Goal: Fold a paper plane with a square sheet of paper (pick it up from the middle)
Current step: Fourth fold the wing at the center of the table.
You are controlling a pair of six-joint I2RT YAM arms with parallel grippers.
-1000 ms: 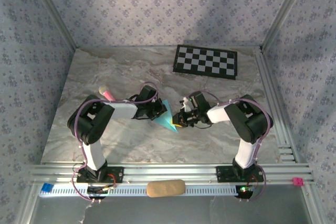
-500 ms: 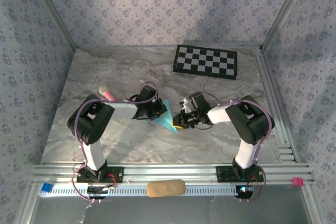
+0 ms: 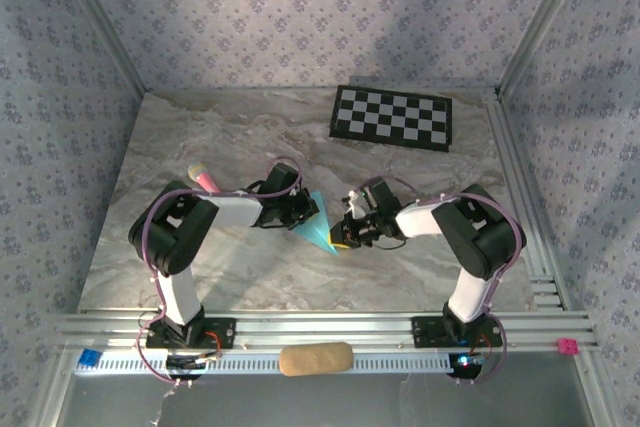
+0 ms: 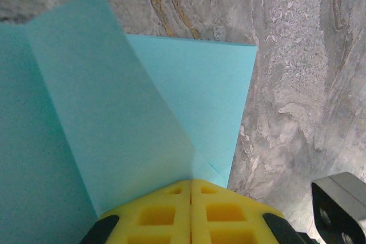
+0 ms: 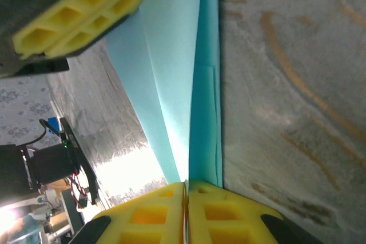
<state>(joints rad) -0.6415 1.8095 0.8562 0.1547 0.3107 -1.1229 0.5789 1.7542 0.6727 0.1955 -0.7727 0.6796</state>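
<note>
Marble-patterned worktop (image 3: 200,137) spreads under everything, with a black-and-white checkerboard mat (image 3: 392,117) lying flat at its far right. Two arms reach inward from the near edge and meet around the middle of the worktop. Between them is the light blue sheet of paper (image 3: 318,231), creased into a pointed shape, its wide end toward the left arm and its tip toward the near side. Whether it rests on the worktop or hangs just above it I cannot tell.

The left fingers (image 3: 302,215) are shut on the wide end. Seen from the left wrist, their yellow pads (image 4: 197,201) meet with no gap, pressing on the folded paper while a flap slants up from the layer beneath. The right fingers (image 3: 344,234) are still slightly open around the paper. From the right wrist, their pads (image 5: 223,212) straddle the edge where the layers come together.

A pink marker pen (image 3: 204,179) lies behind the left arm, well apart from the paper.
</note>
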